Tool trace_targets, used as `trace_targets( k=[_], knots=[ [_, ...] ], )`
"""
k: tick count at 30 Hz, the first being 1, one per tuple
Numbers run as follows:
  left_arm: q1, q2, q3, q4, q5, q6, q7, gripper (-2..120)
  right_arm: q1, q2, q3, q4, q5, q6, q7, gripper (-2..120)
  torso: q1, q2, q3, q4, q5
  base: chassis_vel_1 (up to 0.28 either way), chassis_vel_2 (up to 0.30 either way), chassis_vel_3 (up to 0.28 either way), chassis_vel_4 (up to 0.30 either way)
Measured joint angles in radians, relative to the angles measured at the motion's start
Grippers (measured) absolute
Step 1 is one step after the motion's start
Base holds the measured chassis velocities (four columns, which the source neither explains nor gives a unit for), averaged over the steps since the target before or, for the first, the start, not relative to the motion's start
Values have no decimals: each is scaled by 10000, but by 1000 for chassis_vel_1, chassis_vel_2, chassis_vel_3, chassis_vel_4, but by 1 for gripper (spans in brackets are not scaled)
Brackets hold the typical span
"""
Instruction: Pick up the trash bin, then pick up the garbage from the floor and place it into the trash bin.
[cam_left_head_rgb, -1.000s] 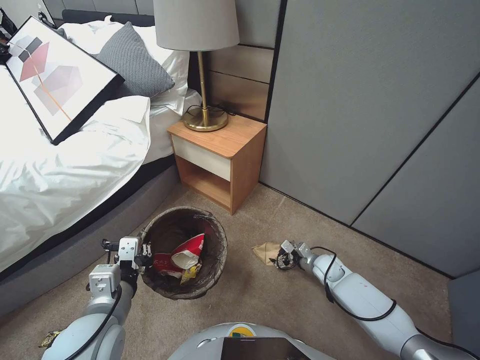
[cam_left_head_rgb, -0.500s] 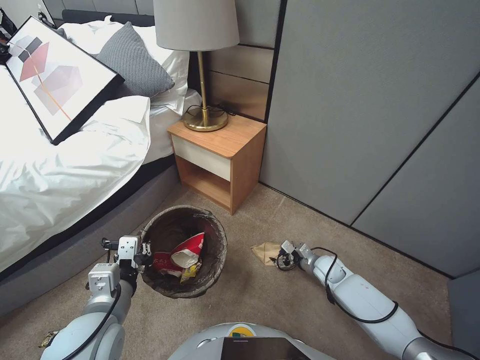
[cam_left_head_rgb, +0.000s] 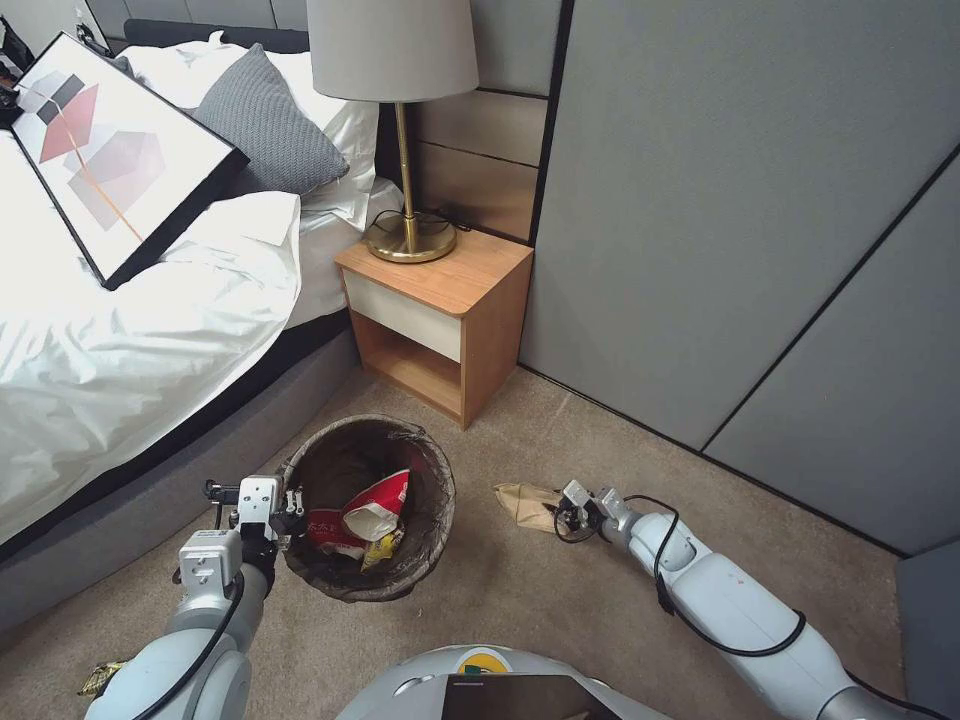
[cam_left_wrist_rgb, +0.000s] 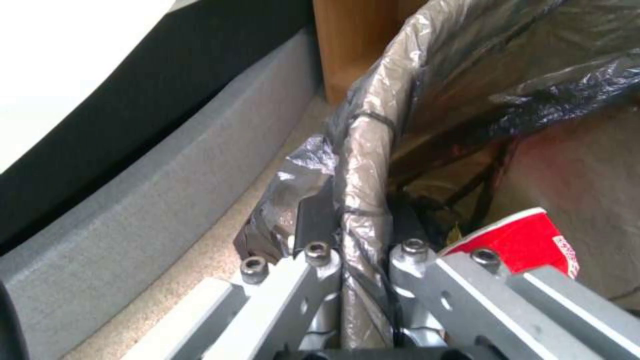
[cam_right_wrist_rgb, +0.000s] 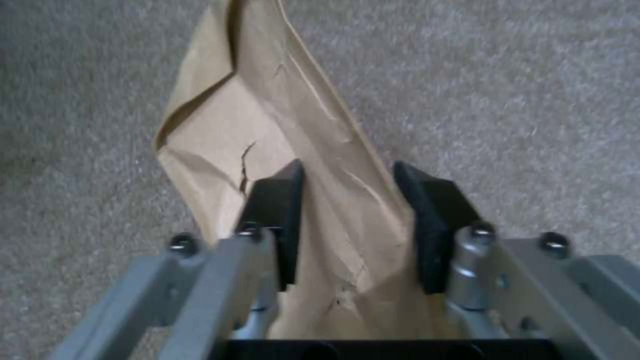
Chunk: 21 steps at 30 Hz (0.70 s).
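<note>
The crumpled tan paper bag (cam_left_head_rgb: 527, 503) lies on the beige carpet floor (cam_left_head_rgb: 520, 600), right of the round bag-lined trash bin (cam_left_head_rgb: 425, 470); my right pincer (cam_left_head_rgb: 563, 515) straddles it, pads part-open. My left pincer (cam_left_head_rgb: 290, 508) stays clamped on the bin's rim, below the wooden nightstand (cam_left_head_rgb: 440, 315).

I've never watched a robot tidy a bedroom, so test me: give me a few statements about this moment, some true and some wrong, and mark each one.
1. The left gripper is clamped on the rim of the trash bin. True.
2. The bin is empty. False: a crumpled red-and-white packet and wrappers lie inside.
3. The right gripper has its pads on either side of a tan paper bag on the carpet. True.
4. The lamp stands on the bed. False: it stands on the wooden nightstand.
</note>
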Motion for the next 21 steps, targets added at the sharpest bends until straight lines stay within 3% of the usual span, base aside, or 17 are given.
trace_targets(
  k=[5, 9, 21],
  knots=[
    [16, -4, 55, 0, 46, -6, 15, 2, -195, -80, 269, 297, -171, 86, 53, 10, 0, 0, 0, 0, 0, 0, 0, 0, 0],
    [19, -11, 89, 0, 88, -15, 51, 2, -394, -82, 492, 368, -495, 284, 81, 0, 0, 0, 0, -1, 0, 0, 0, 0, 0],
    [185, -27, 51, 0, 112, -22, 59, 2, -1667, -65, 1594, 1914, -576, 443, 446, 0, 0, 0, 0, -1, 1, 0, 0, 0, 0]
  ],
)
